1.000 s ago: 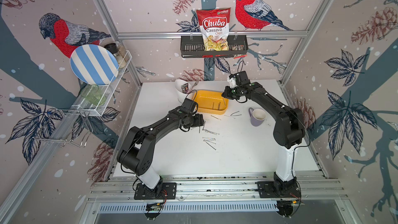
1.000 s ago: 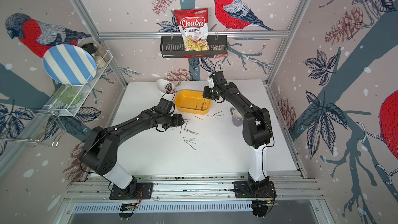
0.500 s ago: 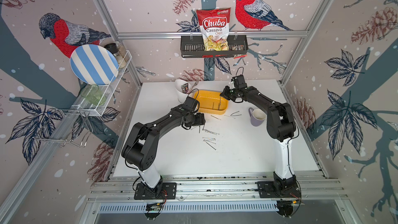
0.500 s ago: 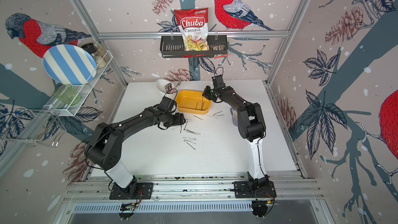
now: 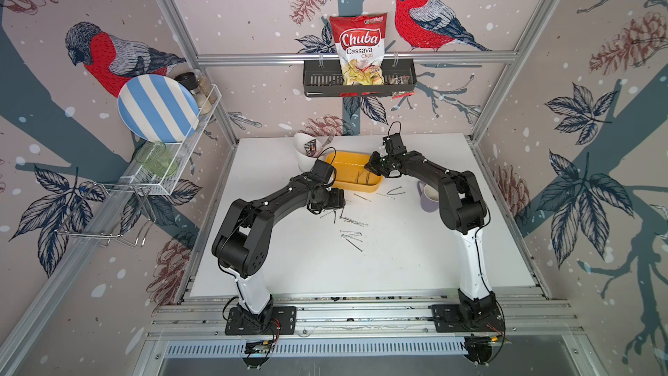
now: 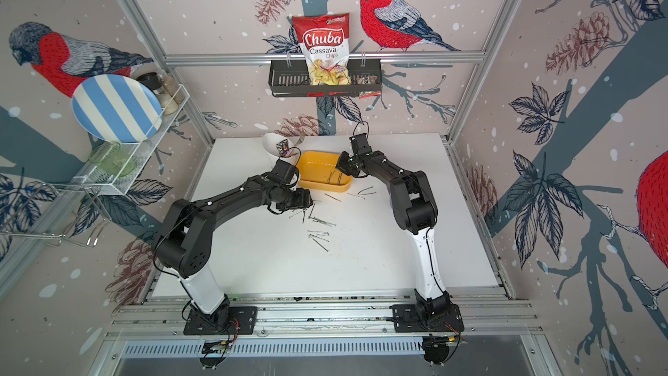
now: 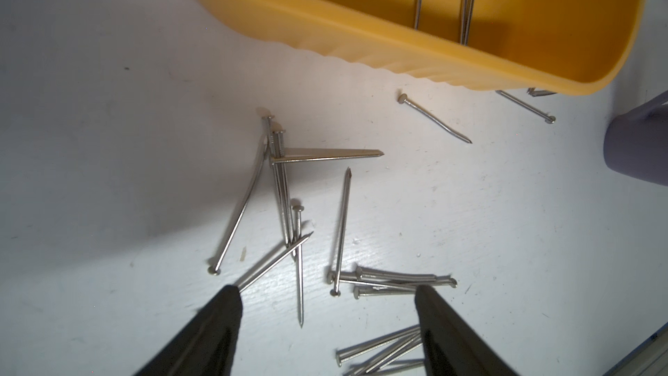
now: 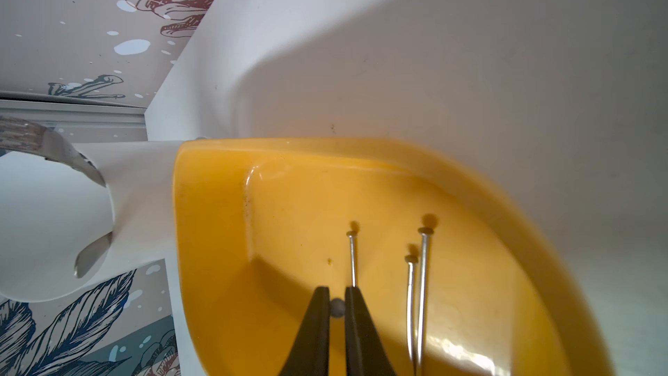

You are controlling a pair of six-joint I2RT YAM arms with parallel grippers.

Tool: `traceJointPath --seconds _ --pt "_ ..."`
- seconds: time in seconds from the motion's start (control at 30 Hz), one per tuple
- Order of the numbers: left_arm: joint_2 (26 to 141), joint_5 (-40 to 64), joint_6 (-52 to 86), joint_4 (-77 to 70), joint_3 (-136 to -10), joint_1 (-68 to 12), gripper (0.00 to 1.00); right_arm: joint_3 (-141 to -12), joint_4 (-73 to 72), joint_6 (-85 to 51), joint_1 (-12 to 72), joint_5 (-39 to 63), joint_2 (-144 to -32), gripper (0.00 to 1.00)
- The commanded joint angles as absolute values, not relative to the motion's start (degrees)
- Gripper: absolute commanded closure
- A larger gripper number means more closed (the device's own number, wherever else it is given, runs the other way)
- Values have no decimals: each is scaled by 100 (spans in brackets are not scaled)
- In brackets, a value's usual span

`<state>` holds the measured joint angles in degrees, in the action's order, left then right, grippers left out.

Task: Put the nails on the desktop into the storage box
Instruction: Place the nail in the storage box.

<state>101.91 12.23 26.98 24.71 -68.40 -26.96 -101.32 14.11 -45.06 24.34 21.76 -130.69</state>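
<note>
Releasing inside the storage box [image 8: 307, 148] seemed your step: the right tool [image 8: 337, 292] sat barely parted around one nail head [image 8: 338, 308], grip impossible to tell. You needed to open fully before lifting. Your left tool [image 7: 325, 290] gaped above nails [image 7: 281, 189] scattered on the surface [image 7: 108, 139].

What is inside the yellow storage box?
At least three nails lie on the storage box floor; another nail's head shows between the tips of the right claw. The claw hides the floor beneath.
</note>
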Motion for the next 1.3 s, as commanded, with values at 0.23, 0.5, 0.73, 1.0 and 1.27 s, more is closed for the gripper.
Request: traceJointPath --seconds 0.23,0.5,0.73,1.0,1.27 --pt "10155 1301 2685 2445 -6836 -2667 22 -10134 1545 -4331 2388 2035 -12874 76" --pt "10138 1388 2822 2298 -6824 -2675 22 -10453 1960 -3546 2468 2070 -12470 71" --pt "9916 1294 2918 2296 -6692 -2725 22 -10243 2792 -2235 2696 2018 -12029 68" --pt "9390 1257 3273 2098 -5974 -2763 21 -8588 2752 -1265 3076 1760 -10893 65" --pt "9185 1122 3540 1995 -5492 -3081 21 -7753 2780 -773 3571 1482 -10430 64"
